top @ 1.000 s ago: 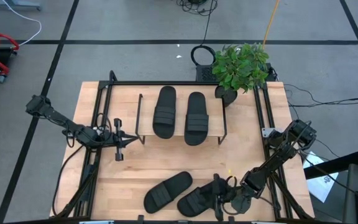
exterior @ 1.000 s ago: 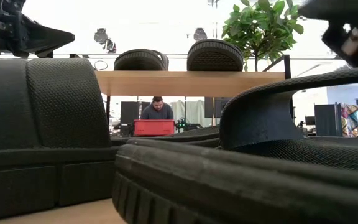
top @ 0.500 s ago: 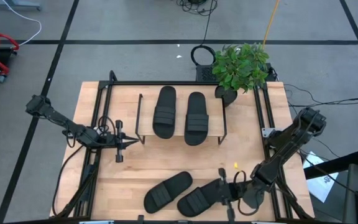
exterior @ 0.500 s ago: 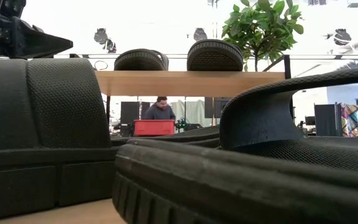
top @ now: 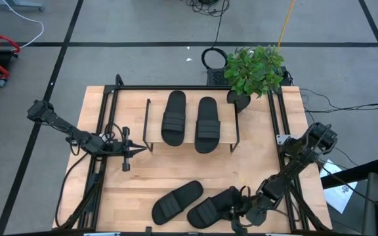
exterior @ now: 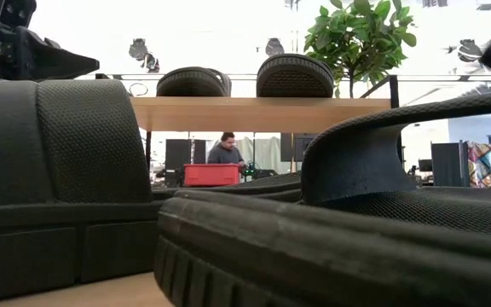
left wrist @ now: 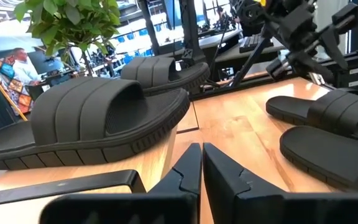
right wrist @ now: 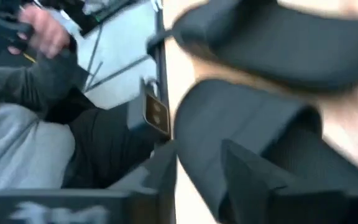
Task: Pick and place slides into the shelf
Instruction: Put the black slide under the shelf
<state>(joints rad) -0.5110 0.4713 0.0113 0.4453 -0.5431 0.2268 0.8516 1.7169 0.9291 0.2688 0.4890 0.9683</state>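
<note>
Two black slides (top: 173, 118) (top: 207, 124) lie side by side, soles down, on the shelf (top: 188, 134), a low plank on black wire legs. Two more slides (top: 177, 201) (top: 212, 210) rest flat on the table near its front edge. My right gripper (top: 239, 210) is at the right-hand end of the right one, fingers apart; in the right wrist view that slide (right wrist: 247, 124) lies between and ahead of the gripper (right wrist: 197, 174). My left gripper (top: 134, 150) hovers shut, left of the shelf, pointing level at it. My right gripper comes at the right front slide level-to-slanting from the table's right, one finger (right wrist: 161, 177) beside the slide's end (right wrist: 210, 143) and the other finger (right wrist: 247, 180) over it. Whether either finger touches the slide I cannot tell. The slide lies flat on the table.
A potted plant (top: 254, 69) stands at the shelf's far right corner. Black frame rails (top: 104, 131) run along the table's left and right sides. A person in grey (right wrist: 36, 124) is beyond the near edge. Bare wood (top: 189, 167) lies between the shelf and the front slides.
My right gripper drew back toward the table's right edge, turning its wrist, then came back to the right end of the right front slide. Both front slides have stayed where they were.
</note>
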